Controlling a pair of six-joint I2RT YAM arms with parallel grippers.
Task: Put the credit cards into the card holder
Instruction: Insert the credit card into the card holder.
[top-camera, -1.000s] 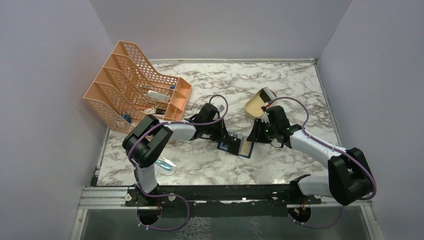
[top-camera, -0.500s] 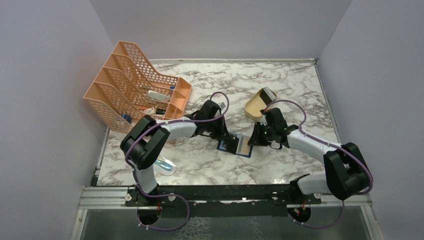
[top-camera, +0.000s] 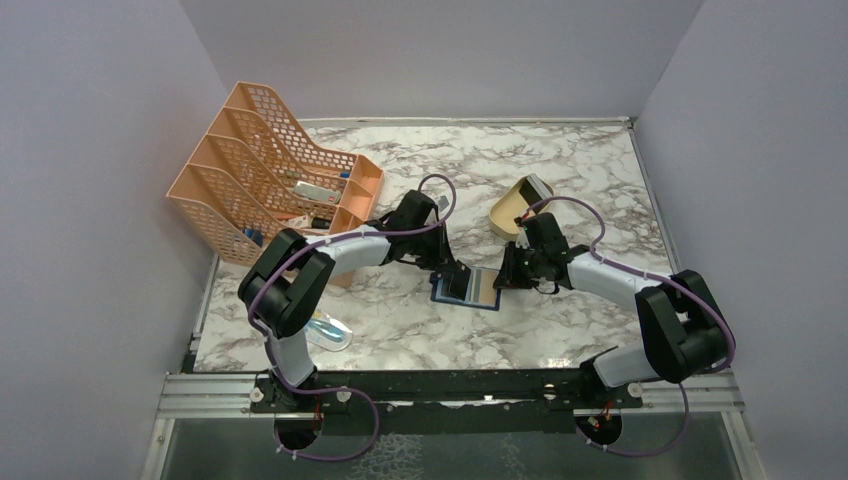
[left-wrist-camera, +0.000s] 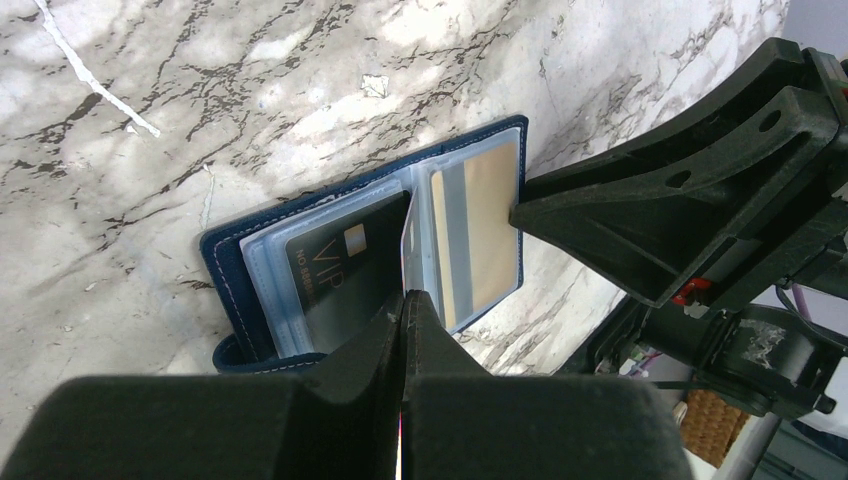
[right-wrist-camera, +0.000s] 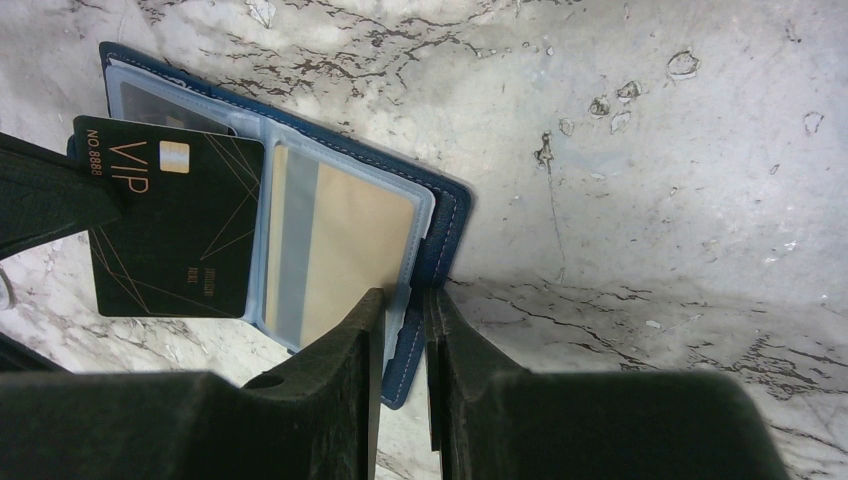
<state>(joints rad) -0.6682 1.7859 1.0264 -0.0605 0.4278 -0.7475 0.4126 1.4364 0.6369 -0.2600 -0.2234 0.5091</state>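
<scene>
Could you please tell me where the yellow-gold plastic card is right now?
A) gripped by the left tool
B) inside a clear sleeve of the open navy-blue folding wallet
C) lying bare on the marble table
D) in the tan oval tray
B: the yellow-gold plastic card lies flat behind a clear sleeve of the open navy-blue folding wallet.

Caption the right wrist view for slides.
Right hand pinches the open card holder by its edge; left hand holds the dark VIP card over a pocket, gold card sleeved.
</scene>
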